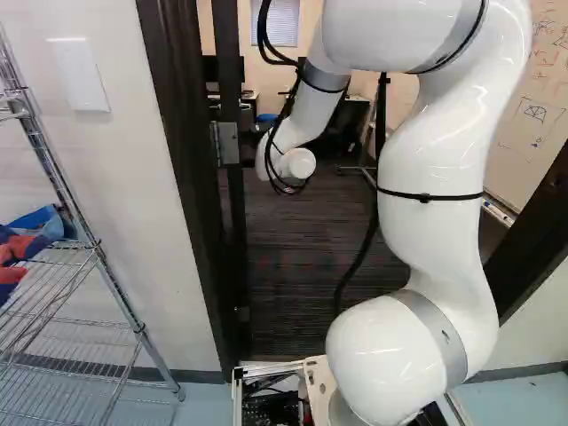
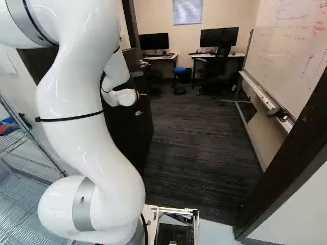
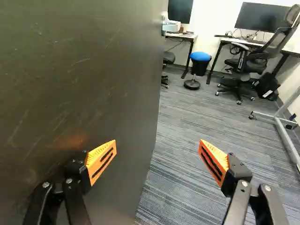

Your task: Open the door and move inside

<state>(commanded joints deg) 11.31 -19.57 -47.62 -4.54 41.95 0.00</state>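
Observation:
The gripper (image 2: 138, 112) is faint against the dark door (image 2: 133, 140) in the right base view, just beneath the white wrist. In the wrist view the gripper (image 3: 157, 152) stands open, nothing held between its orange pads. One finger is over the door's dark face (image 3: 84, 70), the other over the carpet beyond its free edge; whether the first touches the door cannot be told. The door stands swung into the room, nearly edge-on in the left base view beside its metal hinge (image 1: 225, 143). The handle is not visible. Carpet shows through the doorway (image 1: 297, 257).
Dark door-frame posts rise at the left (image 1: 182, 133) and right (image 2: 286, 168). A wire shelf (image 1: 67, 293) stands left of the doorway. Inside are a whiteboard (image 2: 291, 56), desks with monitors (image 2: 218, 37), an office chair (image 3: 248, 65) and a blue-topped stool (image 3: 200, 56).

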